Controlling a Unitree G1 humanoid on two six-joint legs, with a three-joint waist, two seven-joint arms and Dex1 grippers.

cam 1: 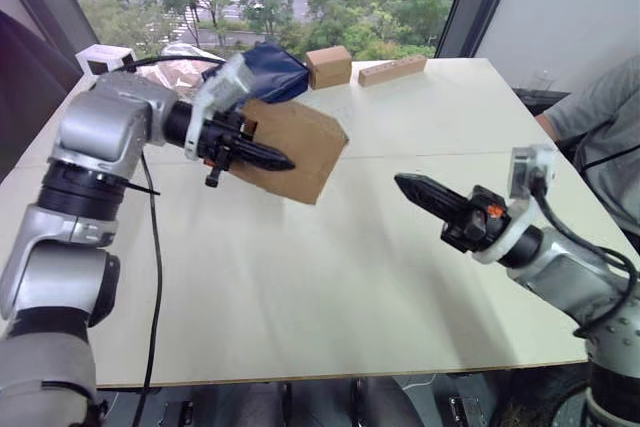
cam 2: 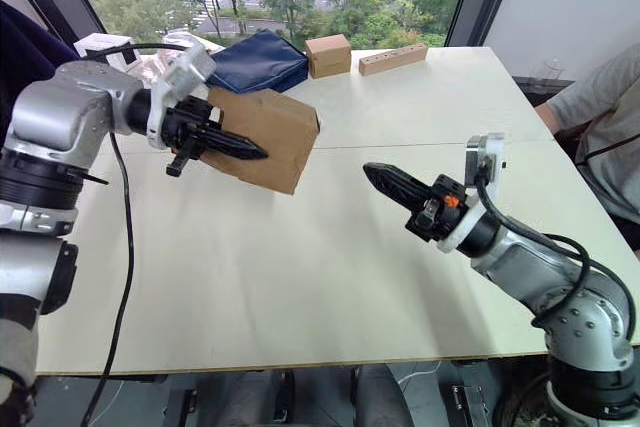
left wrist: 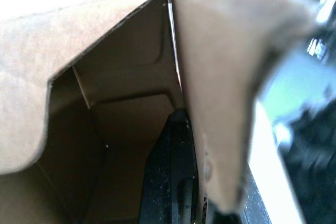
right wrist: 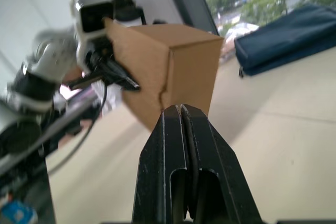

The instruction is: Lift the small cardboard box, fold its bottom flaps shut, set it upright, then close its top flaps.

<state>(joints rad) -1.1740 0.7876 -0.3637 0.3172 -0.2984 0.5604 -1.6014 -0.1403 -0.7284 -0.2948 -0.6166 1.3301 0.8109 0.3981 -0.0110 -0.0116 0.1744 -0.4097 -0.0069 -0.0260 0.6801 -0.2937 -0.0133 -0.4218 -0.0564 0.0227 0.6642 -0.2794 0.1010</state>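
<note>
The small cardboard box, plain brown, hangs tilted above the table at the left. My left gripper is shut on one of its walls: one black finger runs inside the box, the other lies along the outer face. The end of the box toward my left wrist is open, with a flap spread outward beside it. I cannot tell whether these are the bottom flaps or the top flaps. My right gripper is shut and holds nothing. It points at the box from the right, a short way off.
At the table's far edge lie a smaller brown box, a long tan block and a dark blue bag. A white box sits at the far left corner. A person's arm shows at the right edge.
</note>
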